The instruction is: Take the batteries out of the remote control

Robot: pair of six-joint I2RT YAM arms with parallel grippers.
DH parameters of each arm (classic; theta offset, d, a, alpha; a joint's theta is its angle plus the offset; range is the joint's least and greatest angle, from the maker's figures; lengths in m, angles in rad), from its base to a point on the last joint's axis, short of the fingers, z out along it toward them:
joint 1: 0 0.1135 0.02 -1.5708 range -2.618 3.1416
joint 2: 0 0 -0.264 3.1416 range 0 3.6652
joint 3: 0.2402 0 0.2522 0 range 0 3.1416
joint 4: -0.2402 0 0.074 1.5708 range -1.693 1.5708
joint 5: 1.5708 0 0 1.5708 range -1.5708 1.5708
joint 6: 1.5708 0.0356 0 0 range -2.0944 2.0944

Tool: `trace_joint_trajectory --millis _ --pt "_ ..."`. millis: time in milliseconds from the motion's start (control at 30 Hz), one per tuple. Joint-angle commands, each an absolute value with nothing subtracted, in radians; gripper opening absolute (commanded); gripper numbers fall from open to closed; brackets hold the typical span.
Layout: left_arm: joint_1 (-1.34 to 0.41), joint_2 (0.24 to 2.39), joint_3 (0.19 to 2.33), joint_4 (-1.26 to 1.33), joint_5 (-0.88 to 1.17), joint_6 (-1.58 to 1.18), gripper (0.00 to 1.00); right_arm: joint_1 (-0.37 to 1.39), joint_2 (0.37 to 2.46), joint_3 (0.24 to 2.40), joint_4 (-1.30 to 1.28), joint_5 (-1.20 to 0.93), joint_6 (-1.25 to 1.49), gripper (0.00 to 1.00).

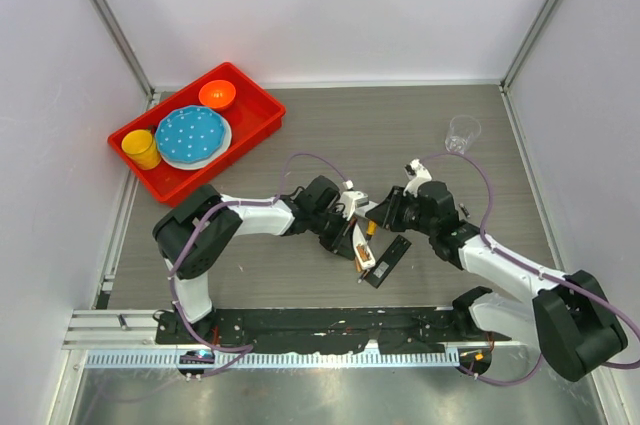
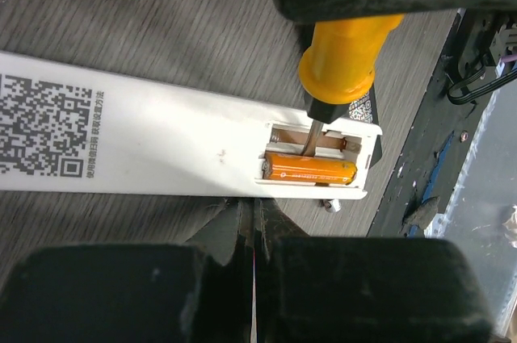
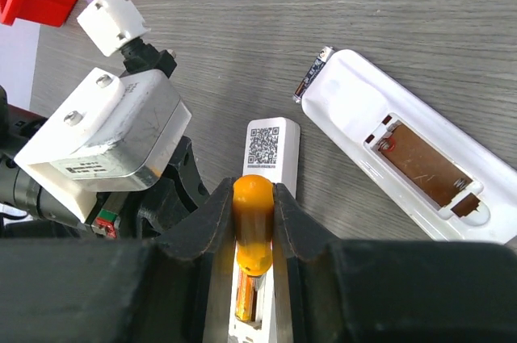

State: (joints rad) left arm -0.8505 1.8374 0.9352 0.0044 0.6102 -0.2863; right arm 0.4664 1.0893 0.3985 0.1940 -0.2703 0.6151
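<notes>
A white remote (image 2: 161, 141) lies back-up with its battery bay open; it also shows in the top view (image 1: 363, 257). One orange battery (image 2: 311, 170) lies in the near slot, also seen in the right wrist view (image 3: 245, 304). The far slot beside it is empty. My right gripper (image 3: 253, 198) is shut on the orange-handled screwdriver (image 2: 346, 56), whose metal tip reaches into the empty slot. My left gripper (image 2: 254, 207) is shut and empty, its tips at the remote's near edge. In the top view both grippers, left (image 1: 345, 235) and right (image 1: 378, 217), meet over the remote.
A second, larger white remote (image 3: 404, 157) lies back-up with an empty bay. A black flat piece (image 1: 390, 259) lies beside the first remote, and a battery next to it. A red tray (image 1: 262, 115) with dishes stands back left, a clear cup (image 1: 462, 132) back right.
</notes>
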Motion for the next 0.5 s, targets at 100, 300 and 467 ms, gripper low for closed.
trace_joint_trajectory --millis 100,300,467 --pt "-0.856 1.859 0.951 0.006 0.572 -0.281 0.00 0.494 1.039 0.373 0.248 -0.239 0.532 0.01" --pt "-0.856 1.850 0.950 0.005 0.566 -0.281 0.00 0.508 0.993 0.345 0.287 -0.238 0.488 0.01" --pt "-0.854 1.847 0.950 0.005 0.558 -0.278 0.00 0.509 0.962 0.333 0.290 -0.187 0.524 0.01"
